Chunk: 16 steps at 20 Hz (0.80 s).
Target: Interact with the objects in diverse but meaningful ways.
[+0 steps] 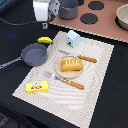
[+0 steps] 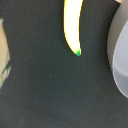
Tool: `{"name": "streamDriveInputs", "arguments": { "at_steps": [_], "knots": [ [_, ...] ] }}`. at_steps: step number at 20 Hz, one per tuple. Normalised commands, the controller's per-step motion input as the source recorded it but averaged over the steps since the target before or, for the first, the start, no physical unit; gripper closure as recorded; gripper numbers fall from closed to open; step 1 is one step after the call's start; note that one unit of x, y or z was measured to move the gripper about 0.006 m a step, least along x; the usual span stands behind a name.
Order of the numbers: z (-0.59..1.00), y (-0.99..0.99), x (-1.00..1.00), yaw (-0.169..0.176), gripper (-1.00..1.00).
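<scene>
My gripper [image 1: 45, 23] hangs above the dark table, beyond the yellow banana [image 1: 45, 40] and apart from it. Its fingers are too small and blurred to read. In the wrist view the banana [image 2: 71, 25] lies on the dark cloth with its green tip showing, beside the grey rim of the frying pan [image 2: 119, 55]; no fingers show there. The dark grey frying pan [image 1: 34, 54] sits just off the striped placemat [image 1: 95, 85]. On the mat are the bread loaf [image 1: 71, 64] on a plate, a flat yellow box [image 1: 37, 86] and a pale blue carton [image 1: 73, 37].
A knife [image 1: 80, 57] and a fork [image 1: 65, 80] with brown handles flank the plate. A dark pot [image 1: 67, 9] stands behind the gripper. A pink toy stove [image 1: 107, 22] with black burners fills the back, with a bowl [image 1: 122, 17] at the exterior view's right.
</scene>
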Motion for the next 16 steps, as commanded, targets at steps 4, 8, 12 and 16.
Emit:
{"name": "streamDriveInputs", "arguments": {
  "at_steps": [4,8,12,16],
  "knots": [
    [-0.30,-0.14,-0.19,0.012,-1.00],
    [-0.38,-0.25,-0.15,0.000,-1.00],
    [-0.47,-0.19,-0.24,0.000,-1.00],
    [-0.50,-0.10,-0.31,0.000,-1.00]
  ]
}}
